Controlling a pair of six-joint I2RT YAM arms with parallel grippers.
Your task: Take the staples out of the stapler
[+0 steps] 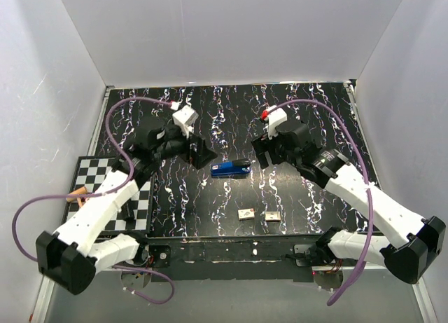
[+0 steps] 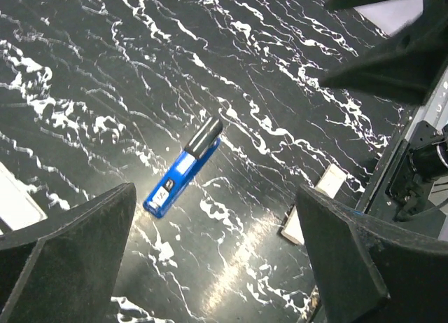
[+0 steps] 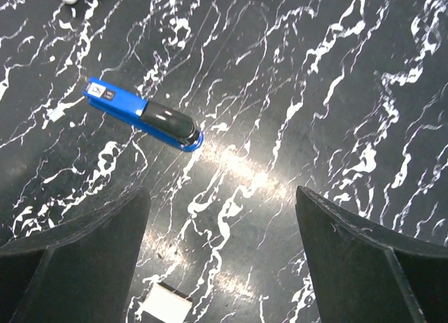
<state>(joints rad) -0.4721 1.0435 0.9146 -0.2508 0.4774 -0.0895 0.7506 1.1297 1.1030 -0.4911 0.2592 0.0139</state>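
Observation:
A blue stapler [image 1: 230, 169] with a black top lies closed on the black marbled table, midway between the two arms. It shows in the left wrist view [image 2: 183, 167] and in the right wrist view [image 3: 143, 114]. My left gripper [image 1: 203, 153] is open and empty, just left of the stapler, apart from it. My right gripper [image 1: 260, 153] is open and empty, just right of it, apart from it. In the left wrist view my fingers [image 2: 77, 249] are spread wide; in the right wrist view my fingers [image 3: 364, 249] are also wide apart.
Two small white boxes [image 1: 246, 214] [image 1: 271, 215] lie near the table's front edge; one shows in the right wrist view [image 3: 165, 307]. A checkered board [image 1: 98, 179] lies at the left under my left arm. White walls close in the table.

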